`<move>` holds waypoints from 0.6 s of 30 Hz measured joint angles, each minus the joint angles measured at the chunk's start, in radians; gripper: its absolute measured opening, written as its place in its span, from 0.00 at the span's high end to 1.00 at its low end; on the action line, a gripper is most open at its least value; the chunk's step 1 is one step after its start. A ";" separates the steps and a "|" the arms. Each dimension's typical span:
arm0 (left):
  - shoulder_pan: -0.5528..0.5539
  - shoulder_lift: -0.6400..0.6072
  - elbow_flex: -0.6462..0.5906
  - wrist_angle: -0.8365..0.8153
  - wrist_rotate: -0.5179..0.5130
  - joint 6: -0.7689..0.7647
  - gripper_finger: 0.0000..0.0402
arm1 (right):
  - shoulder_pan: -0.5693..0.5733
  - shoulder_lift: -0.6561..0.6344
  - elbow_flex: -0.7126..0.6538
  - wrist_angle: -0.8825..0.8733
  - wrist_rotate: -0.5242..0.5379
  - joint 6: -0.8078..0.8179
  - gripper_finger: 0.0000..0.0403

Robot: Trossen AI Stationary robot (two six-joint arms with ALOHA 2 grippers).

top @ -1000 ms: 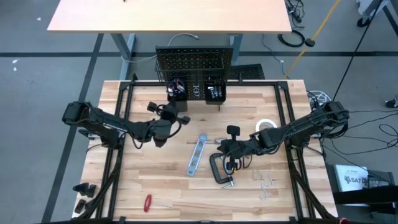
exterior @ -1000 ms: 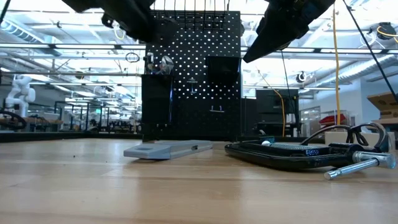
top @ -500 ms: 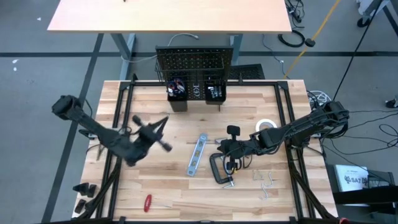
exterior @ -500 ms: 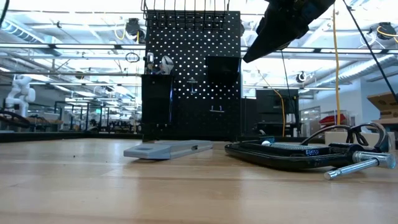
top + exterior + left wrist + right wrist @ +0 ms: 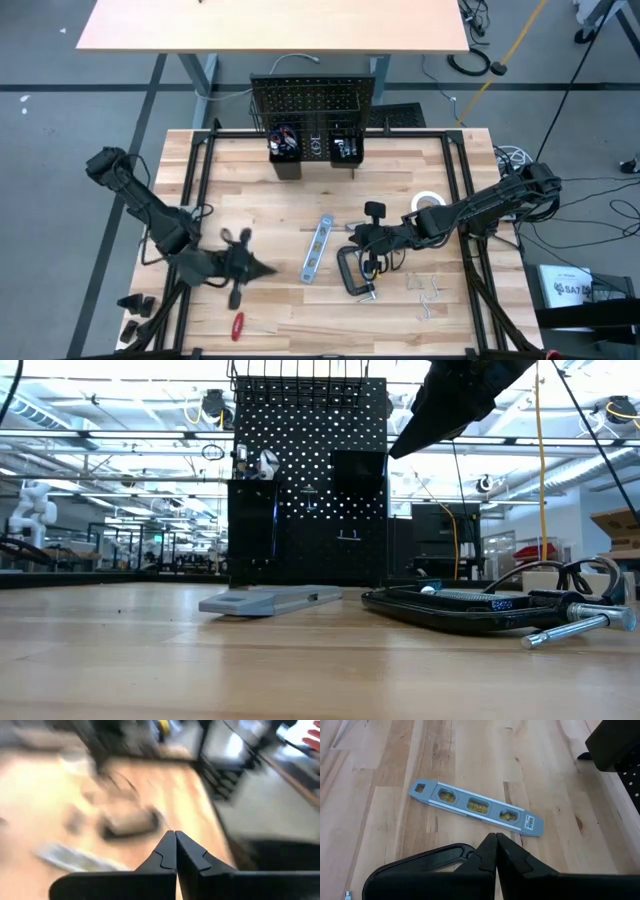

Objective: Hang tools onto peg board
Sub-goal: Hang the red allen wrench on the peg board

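From above, the left gripper (image 5: 262,268), pressed together, hangs near the red screwdriver (image 5: 238,326). The low view shows the perforated peg board (image 5: 310,460) upright. The right wrist view shows the right gripper (image 5: 495,841), fingers together, above the flat metal level (image 5: 476,806).

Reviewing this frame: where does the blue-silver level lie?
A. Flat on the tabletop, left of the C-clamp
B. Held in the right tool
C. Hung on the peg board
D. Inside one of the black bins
A: the level lies flat on the tabletop, just left of the C-clamp, and nothing grips it.
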 joint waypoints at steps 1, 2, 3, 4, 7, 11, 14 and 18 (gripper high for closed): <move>0.005 0.008 0.000 -0.029 0.073 -0.051 1.00 | 0.000 0.000 0.000 0.002 0.000 0.002 1.00; 0.010 0.017 0.000 -0.045 0.144 -0.087 1.00 | 0.000 0.000 0.000 0.005 0.000 0.005 1.00; 0.012 0.029 0.000 -0.052 0.203 -0.109 1.00 | 0.000 0.000 0.000 0.006 0.000 0.008 1.00; 0.012 0.044 0.000 -0.053 0.258 -0.109 1.00 | 0.000 0.000 0.000 0.005 0.000 0.010 1.00; 0.010 0.107 0.000 -0.050 0.415 -0.093 1.00 | 0.000 0.000 0.000 0.006 0.000 0.015 1.00; 0.000 0.202 0.000 -0.043 0.540 -0.117 1.00 | 0.000 0.000 0.000 0.009 0.000 0.017 1.00; -0.003 0.256 0.000 -0.047 0.607 -0.174 1.00 | -0.001 0.000 0.000 0.022 0.000 0.017 1.00; -0.023 0.305 0.066 -0.114 0.627 -0.193 1.00 | -0.001 0.000 0.000 0.031 0.000 0.017 1.00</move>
